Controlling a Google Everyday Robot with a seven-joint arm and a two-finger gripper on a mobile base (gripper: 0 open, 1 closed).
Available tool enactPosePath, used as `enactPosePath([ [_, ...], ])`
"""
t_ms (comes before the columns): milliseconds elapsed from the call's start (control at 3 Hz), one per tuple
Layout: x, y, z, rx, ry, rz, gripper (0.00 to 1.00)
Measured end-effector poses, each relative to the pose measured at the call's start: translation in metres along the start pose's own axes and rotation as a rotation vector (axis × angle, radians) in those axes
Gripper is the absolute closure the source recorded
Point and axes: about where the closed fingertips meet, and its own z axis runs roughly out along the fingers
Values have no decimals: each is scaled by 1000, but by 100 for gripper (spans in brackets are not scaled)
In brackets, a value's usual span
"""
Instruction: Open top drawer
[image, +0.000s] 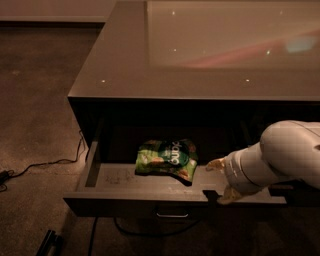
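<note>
Top drawer stands pulled well out beneath the glossy dark cabinet top — a green snack bag lies in its grey tray. Gripper sits at the drawer's front rim, right of the bag, fingers apart. Brown floor left of the drawer — a black cable trails across it.

Glossy cabinet top, matt top drawer, shiny plastic snack bag, smooth pale gripper at its front rim

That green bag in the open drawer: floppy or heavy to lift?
Probably floppy: the green bag looks crinkled and puffy. Likely light, being a small snack pouch. The gripper sits at the front edge of the top drawer.
</note>
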Motion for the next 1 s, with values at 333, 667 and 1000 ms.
enactPosePath([
  [333,12,-14,16,20,-32,39,73],
  [667,18,-22,26,15,-45,54,96],
  [1000,20,-30,42,-8,-88,59,100],
])
